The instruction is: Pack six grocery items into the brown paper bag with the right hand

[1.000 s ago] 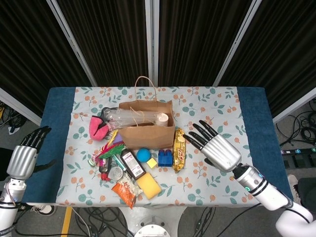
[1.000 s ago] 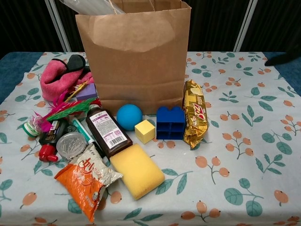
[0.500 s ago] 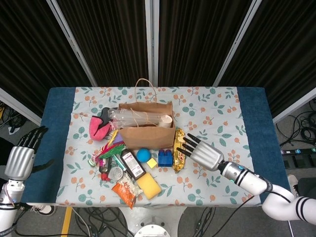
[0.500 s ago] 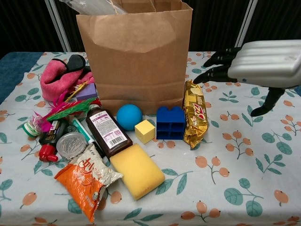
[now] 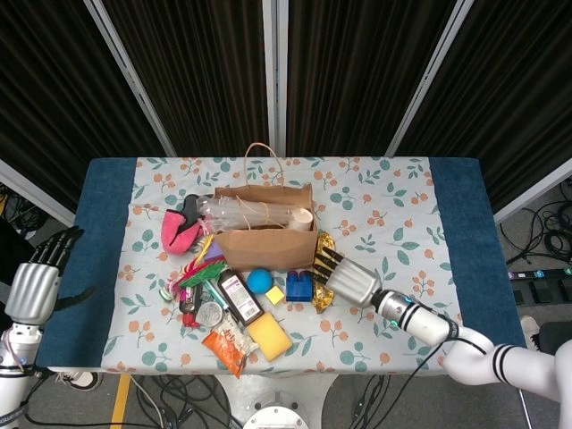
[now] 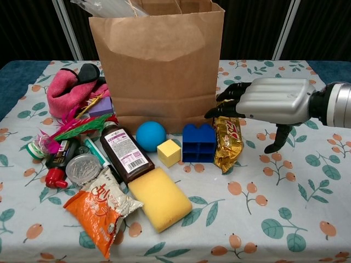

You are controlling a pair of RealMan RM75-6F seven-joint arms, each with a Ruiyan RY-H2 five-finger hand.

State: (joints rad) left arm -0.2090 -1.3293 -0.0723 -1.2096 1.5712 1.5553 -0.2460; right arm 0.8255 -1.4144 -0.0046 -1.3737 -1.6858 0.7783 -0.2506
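The brown paper bag point(image 5: 266, 234) point(image 6: 159, 60) stands upright and open at the table's middle, with clear plastic sticking out of its top. A gold snack package point(image 6: 226, 143) point(image 5: 321, 298) lies just right of the bag's base. My right hand point(image 6: 269, 101) point(image 5: 349, 281) hovers low over that package's far end. Its dark fingertips point(image 6: 225, 107) reach onto the wrapper and the thumb hangs down on the right, apart from it. Nothing is gripped. My left hand point(image 5: 34, 286) is off the table's left edge, fingers apart and empty.
In front of the bag lie a blue ball point(image 6: 151, 136), a yellow cube point(image 6: 169, 152), a blue block point(image 6: 198, 143), a yellow sponge point(image 6: 159, 198), a brown bottle point(image 6: 126, 156) and an orange snack bag point(image 6: 101, 213). A pink cloth point(image 6: 66, 90) and feathers sit to the left.
My right hand has come down and leftwards, from the open cloth at the right to just over the gold snack package. The left hand has barely shifted.
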